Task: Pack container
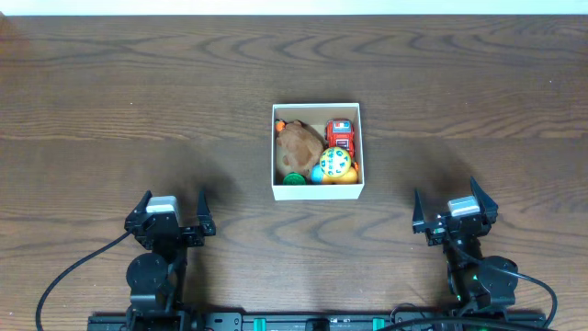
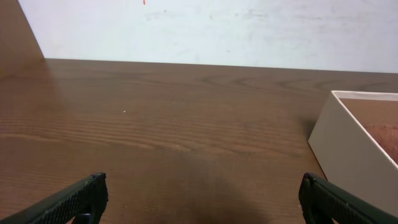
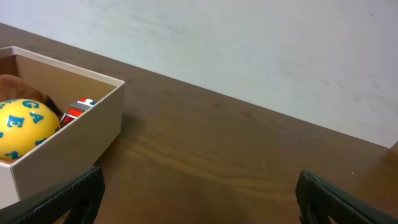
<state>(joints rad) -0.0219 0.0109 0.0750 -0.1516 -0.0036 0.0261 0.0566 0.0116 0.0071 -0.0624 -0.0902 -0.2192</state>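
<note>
The container [image 1: 317, 190], a small square white-walled box, stands in the middle of the wooden table. Inside lie a brown plush toy [image 1: 299, 141], a red toy car [image 1: 340, 136], a yellow ball with blue letters [image 1: 335, 165] and a green piece [image 1: 294, 178]. The box's white wall shows at the right of the left wrist view [image 2: 348, 149] and at the left of the right wrist view [image 3: 68, 149], with the ball [image 3: 22, 124] and car [image 3: 78, 111] inside. My left gripper [image 1: 173, 213] is open and empty at the front left. My right gripper [image 1: 452, 208] is open and empty at the front right.
Bare dark wood table around the box. A white wall runs along the table's far edge [image 2: 217, 31]. Black cables [image 1: 73, 276] trail from both arm bases at the front edge.
</note>
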